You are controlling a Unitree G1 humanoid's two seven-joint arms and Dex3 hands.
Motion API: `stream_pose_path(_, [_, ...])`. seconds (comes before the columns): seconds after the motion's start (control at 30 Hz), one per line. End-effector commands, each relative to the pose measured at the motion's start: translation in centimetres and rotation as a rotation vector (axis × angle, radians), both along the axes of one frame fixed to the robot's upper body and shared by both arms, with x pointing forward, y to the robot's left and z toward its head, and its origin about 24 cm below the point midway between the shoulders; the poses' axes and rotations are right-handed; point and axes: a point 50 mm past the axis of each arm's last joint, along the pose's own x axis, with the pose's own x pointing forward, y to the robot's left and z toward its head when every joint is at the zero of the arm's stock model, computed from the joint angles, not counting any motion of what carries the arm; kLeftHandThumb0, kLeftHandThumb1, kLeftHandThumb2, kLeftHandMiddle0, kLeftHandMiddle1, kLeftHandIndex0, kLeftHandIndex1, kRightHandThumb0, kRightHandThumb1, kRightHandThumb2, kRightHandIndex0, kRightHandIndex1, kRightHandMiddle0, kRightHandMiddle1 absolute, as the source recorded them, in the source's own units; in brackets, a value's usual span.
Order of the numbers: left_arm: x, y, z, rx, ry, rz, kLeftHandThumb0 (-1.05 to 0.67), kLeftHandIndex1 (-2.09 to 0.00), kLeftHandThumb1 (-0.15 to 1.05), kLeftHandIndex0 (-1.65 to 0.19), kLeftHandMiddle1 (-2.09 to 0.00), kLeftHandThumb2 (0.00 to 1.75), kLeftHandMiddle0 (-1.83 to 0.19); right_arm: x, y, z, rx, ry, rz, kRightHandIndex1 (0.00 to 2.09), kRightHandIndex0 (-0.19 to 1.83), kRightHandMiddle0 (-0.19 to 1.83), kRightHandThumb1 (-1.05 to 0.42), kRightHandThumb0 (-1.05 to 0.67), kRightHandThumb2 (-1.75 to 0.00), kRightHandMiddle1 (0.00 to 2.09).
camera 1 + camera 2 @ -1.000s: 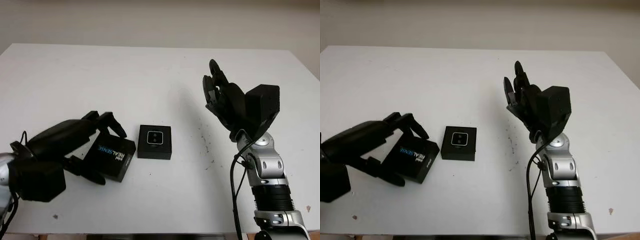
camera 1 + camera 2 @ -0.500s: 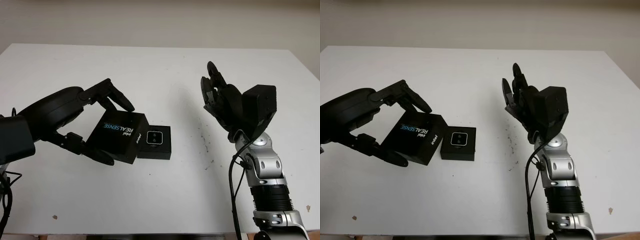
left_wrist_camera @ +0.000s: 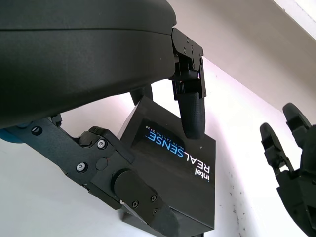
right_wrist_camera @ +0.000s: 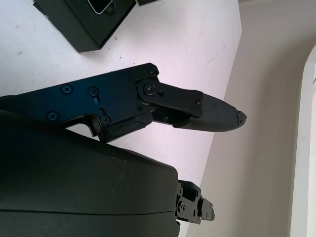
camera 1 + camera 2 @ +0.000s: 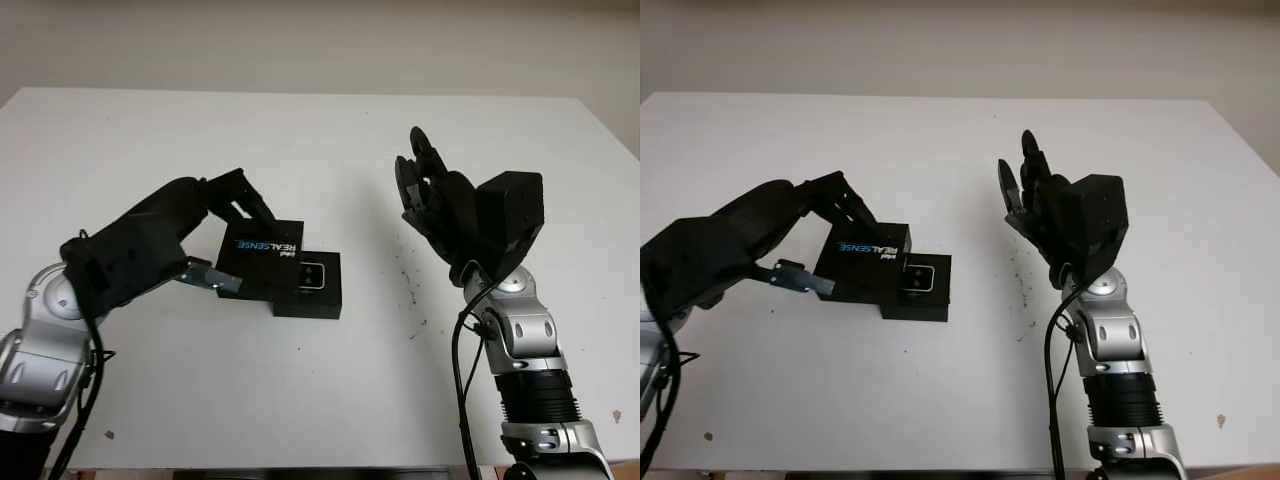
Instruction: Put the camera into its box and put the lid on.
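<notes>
**A:** Left to right, what's on the table (image 5: 330,400)?

**B:** Left hand (image 5: 190,235) comes in from the near left with its fingers clamped on the lid (image 5: 262,262). One finger lies across the lid's top and the thumb is against its near-left side. The lid is tilted and overlaps the left part of the box (image 5: 312,288).

**A:** Is the lid seated?

**B:** No. It covers only the left side and the right part of the box is uncovered.

**A:** What's in the box?

**B:** The camera (image 5: 313,275) sits in the black box. Its silver-rimmed face points up and part of it shows just right of the lid's edge. The box lies flat at table centre, a bit left of middle.

**A:** Any print?

**B:** "REALSENSE" on the lid top, "REAL" in white and "SENSE" in blue. The left wrist view also gives "intel" beside it and a small line on its other side that I can't read.

**A:** Right side?

**B:** Right hand (image 5: 430,195) is open, raised above the table, well right of the box, holding nothing.

**A:** Any differences between views?

**B:** Left wrist view shows the finger (image 3: 191,109) pressing the lid top and the thumb against its side up close, with the right hand's fingertips far off. Right wrist view catches the box and camera at one corner. The head views show dark specks on the table between box and right arm.
</notes>
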Motion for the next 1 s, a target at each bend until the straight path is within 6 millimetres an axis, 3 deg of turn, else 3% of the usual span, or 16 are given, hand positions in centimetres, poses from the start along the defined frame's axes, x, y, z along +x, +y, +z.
stream_pose_path(0.0, [0.3, -0.5, 0.5, 0.001, -0.023, -0.001, -0.31, -1.64, 1.05, -0.16, -1.94, 0.08, -0.36, -0.1, 0.0, 0.0, -0.002, -0.015, 0.0, 0.06, -0.15, -0.15, -1.05, -0.72, -0.61, 0.06])
stream_pose_path(0.7, [1.0, -2.3, 0.1, -0.007, -0.013, -0.027, -0.33, -1.69, 1.05, -0.13, -1.94, 0.08, -0.36, -0.2, 0.1, -0.1, -0.002, -0.006, -0.012, 0.06, -0.15, -0.15, -1.05, -0.71, -0.61, 0.06])
stream_pose_path(0.97, [1.7, -2.8, -0.5, -0.008, -0.031, -0.033, -0.36, -1.65, 1.05, -0.17, -1.96, 0.06, -0.46, -0.2, 0.2, -0.2, 0.002, -0.001, -0.017, 0.06, -0.15, -0.15, -1.05, -0.71, -0.61, 0.06])
